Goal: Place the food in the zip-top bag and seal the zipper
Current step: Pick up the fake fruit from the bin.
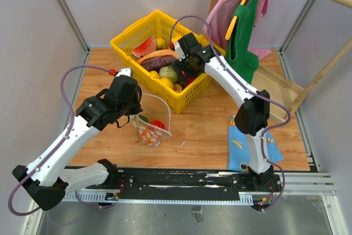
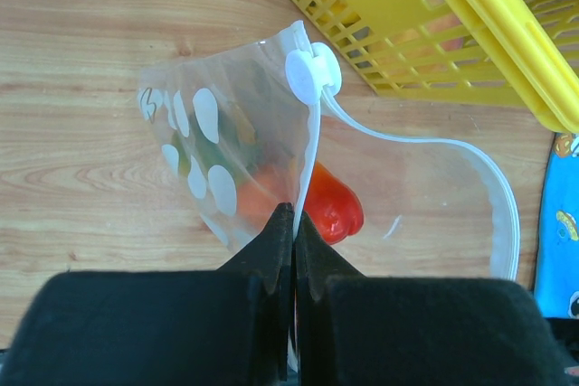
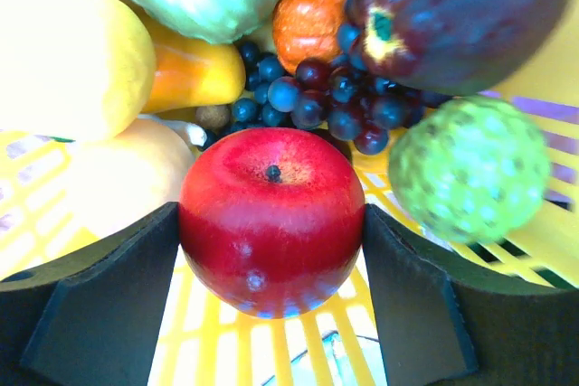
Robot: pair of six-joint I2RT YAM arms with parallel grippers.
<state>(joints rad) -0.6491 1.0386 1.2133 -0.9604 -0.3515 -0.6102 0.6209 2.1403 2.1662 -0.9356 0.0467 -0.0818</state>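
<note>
The clear dotted zip-top bag (image 1: 152, 124) stands open on the wooden table in front of the yellow basket (image 1: 125, 35). My left gripper (image 2: 294, 221) is shut on its zipper rim (image 2: 316, 137), just below the white slider (image 2: 312, 75). A red toy food (image 2: 333, 210) and green and orange pieces lie inside the bag. My right gripper (image 3: 271, 223) is down in the basket, its fingers (image 3: 136, 287) pressed on both sides of a red apple (image 3: 271, 187). Purple grapes (image 3: 317, 101), a green bumpy fruit (image 3: 470, 174) and an eggplant (image 3: 452, 15) lie around it.
The basket (image 2: 470, 33) stands just behind the bag's mouth. A blue patterned cloth (image 1: 247, 144) lies on the table at the right. Clothes (image 1: 242, 31) hang on a wooden rack at the back right. Metal frame posts stand at both sides.
</note>
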